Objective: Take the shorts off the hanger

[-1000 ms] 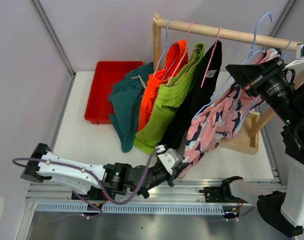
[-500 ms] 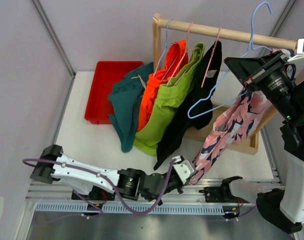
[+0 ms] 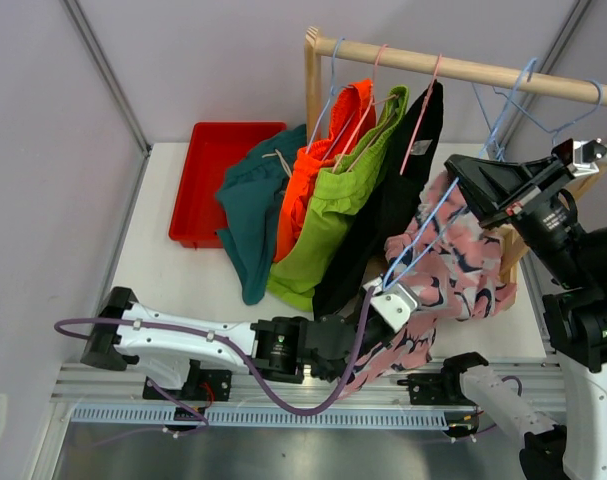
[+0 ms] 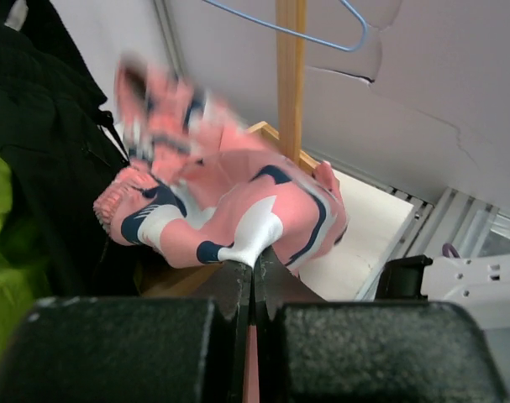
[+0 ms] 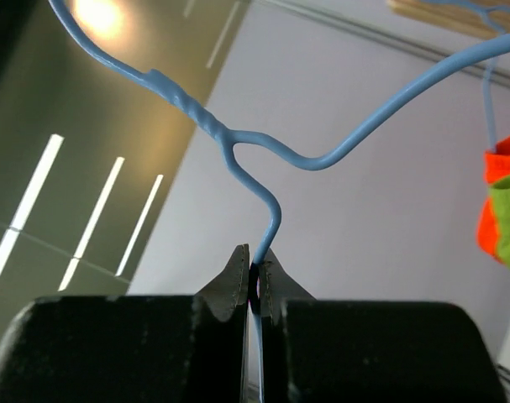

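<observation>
Top view, shorts: the pink patterned shorts (image 3: 453,272) sag in a heap low at the right, below the wooden rail (image 3: 453,68) and just beside the hanging black shorts (image 3: 388,215).
Top view, hanger: the blue hanger (image 3: 423,232) slants across the pink cloth. I cannot tell whether its bar is threaded through it.
Top view, claws: the left gripper (image 3: 391,300) meets the near hem, and the right gripper (image 3: 461,172) sits up by the hanger's neck.
Left wrist, grasp: the jaws are clenched on a thin fold at the edge of the hem, with the rest bunched and dangling beyond.
Left wrist, handling: the fabric looks light, limp and stretchy. It should follow a pull, but a pinch this small may slip, so a deeper bite of hem or waistband would hold better.
Right wrist, grasp: the fingers are clamped on the hanger's wire stem just under the twist.
Right wrist, handling: the wire is thin, smooth and springy, so it is likely to pivot in the grip if the cloth drags sideways.
</observation>
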`<control>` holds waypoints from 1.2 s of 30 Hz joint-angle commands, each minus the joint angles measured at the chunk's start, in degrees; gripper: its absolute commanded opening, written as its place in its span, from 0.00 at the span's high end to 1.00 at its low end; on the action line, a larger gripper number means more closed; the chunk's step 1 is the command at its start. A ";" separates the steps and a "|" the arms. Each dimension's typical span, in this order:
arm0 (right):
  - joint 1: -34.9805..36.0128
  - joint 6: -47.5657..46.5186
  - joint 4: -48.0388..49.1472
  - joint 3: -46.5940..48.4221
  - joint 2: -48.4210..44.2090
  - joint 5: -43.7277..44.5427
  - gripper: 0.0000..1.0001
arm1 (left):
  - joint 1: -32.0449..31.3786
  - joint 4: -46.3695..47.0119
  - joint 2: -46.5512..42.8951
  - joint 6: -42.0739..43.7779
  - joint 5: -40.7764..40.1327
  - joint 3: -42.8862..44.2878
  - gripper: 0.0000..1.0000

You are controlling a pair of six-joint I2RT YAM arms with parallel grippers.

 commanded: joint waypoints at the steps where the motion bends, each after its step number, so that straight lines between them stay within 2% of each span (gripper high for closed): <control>1: -0.04 6.52 7.58 3.22 -0.36 -0.25 1.00 | 0.16 1.70 -0.67 2.65 -2.79 2.39 1.00; 4: 0.04 6.35 8.99 3.49 1.04 -0.86 1.00 | -0.01 -3.12 -2.42 0.37 -3.49 2.03 1.00; 7: -0.04 2.31 7.32 3.14 2.54 -1.39 1.00 | -1.59 -10.23 -4.70 -1.83 -4.55 1.42 1.00; 12: -0.57 -0.51 9.94 -2.73 4.74 -3.94 1.00 | -7.30 -24.04 -7.26 -8.50 -5.16 2.12 1.00; 16: -6.00 0.97 15.82 -5.73 7.46 -8.67 1.00 | -15.01 -36.07 -9.10 -15.69 -14.88 4.92 1.00; 17: -7.76 2.46 20.45 -6.69 8.25 -11.04 1.00 | -16.08 -41.75 -10.32 -17.38 -16.23 5.54 1.00; 21: -18.55 7.75 28.66 -10.57 10.01 -14.40 1.00 | -19.34 -57.43 -12.44 -26.60 -20.89 11.94 1.00; 25: -20.96 8.54 33.41 -12.06 12.04 -14.23 1.00 | -20.66 -72.72 -12.10 -35.22 -24.41 19.42 1.00; 26: -21.22 9.07 34.55 -12.41 12.21 -14.14 1.00 | -20.67 -80.23 -11.75 -36.89 -25.89 20.56 1.00; 27: -22.01 9.16 34.82 -12.68 12.39 -14.05 1.00 | -20.75 -84.48 -10.87 -42.04 -27.04 23.19 1.00; 30: -23.33 9.42 35.61 -14.34 12.30 -14.22 1.00 | -20.32 -94.78 -11.21 -47.01 -29.60 24.19 1.00; 35: -23.68 10.48 36.67 -20.13 9.93 -15.19 1.00 | -16.37 -94.64 -17.88 -45.96 -29.86 23.04 1.00; 36: -23.69 10.39 36.41 -21.02 9.23 -15.36 1.00 | -14.62 -93.85 -18.94 -42.91 -30.12 22.69 1.00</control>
